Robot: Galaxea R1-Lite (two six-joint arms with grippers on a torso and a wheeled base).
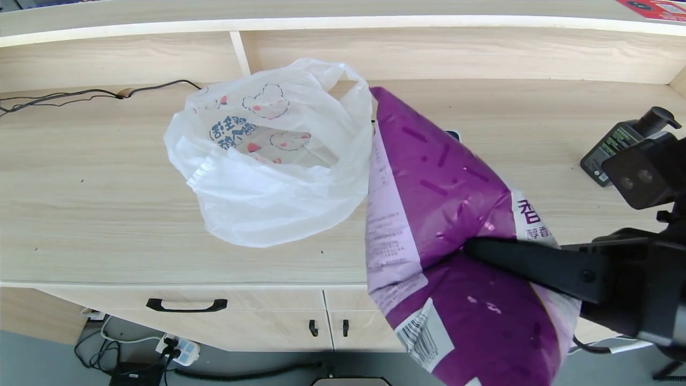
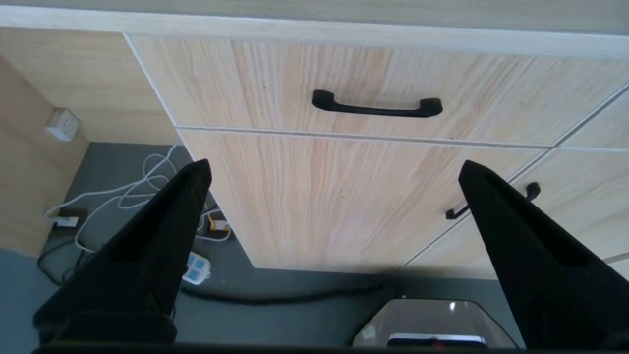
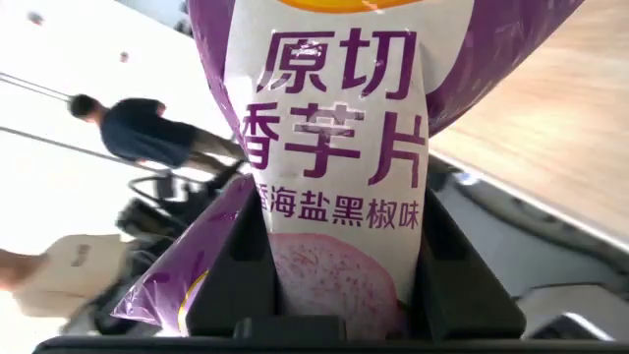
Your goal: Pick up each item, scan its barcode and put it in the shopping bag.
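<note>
Head view shows the right hand (image 1: 474,249) clamped on the purple chip bag (image 1: 429,187). The bag is held tilted over the front edge of the tabletop (image 1: 80,214), just beside the open white shopping bag (image 1: 268,177), and its lower end is cut off. The left hand (image 2: 334,265) has its fingers apart, in front of the drawer fronts (image 2: 324,187).

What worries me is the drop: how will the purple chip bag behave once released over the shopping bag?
Likely light for its size: the purple chip bag looks puffed and juts stiffly past the right end effector. Its glossy film may slip. Contents probably crush if squeezed hard.
</note>
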